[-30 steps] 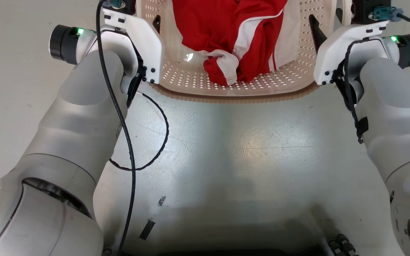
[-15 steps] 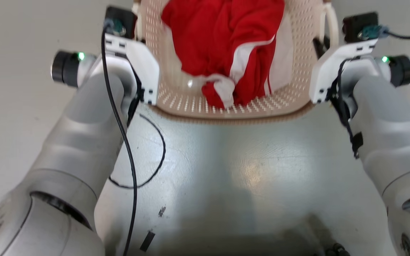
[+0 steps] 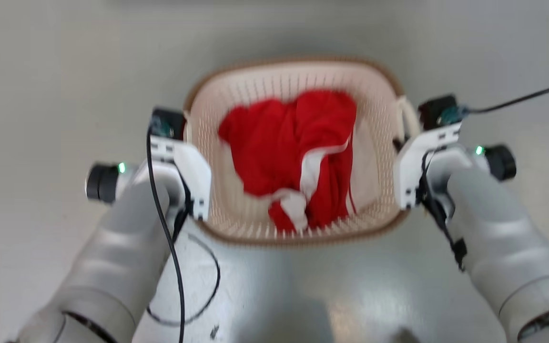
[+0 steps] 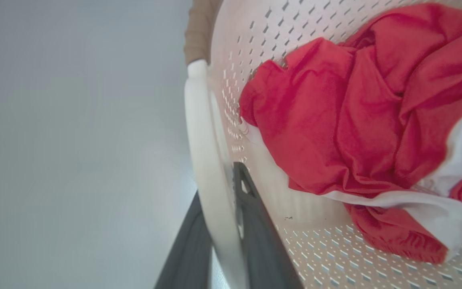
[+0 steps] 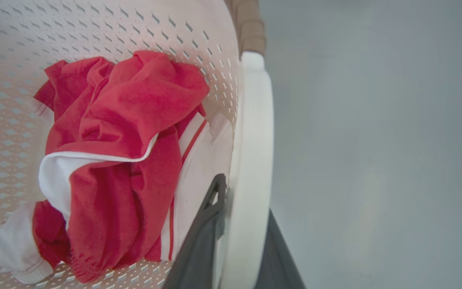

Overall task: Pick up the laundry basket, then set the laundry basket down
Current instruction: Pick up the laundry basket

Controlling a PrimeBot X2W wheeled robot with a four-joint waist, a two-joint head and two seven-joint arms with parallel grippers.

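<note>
I have the left gripper (image 4: 218, 182) clamped on the left handle (image 4: 203, 140) of the laundry basket (image 3: 274, 81), right gripper (image 5: 244, 196) clamped on the right handle (image 5: 253, 120), red garment (image 3: 298, 143) inside

Bright, even, diffuse light with faint shadows; head view blurred throughout, pale glare on the near floor (image 3: 350, 305); wrist views crisper on the red cloth (image 4: 355, 112), with the basket (image 4: 207, 160) rim bowed by wide-angle distortion and soft at the near edge.

Floor (image 3: 41, 71) bare left, right and beyond laundry basket (image 3: 298, 66). Inside it, red-and-white garment (image 3: 293, 152) crowds the middle (far-wall strip bare). The 2 handles are taken: left handle (image 4: 201, 132) pinched by left gripper (image 4: 219, 188), right handle (image 5: 255, 120) by right gripper (image 5: 244, 196).
</note>
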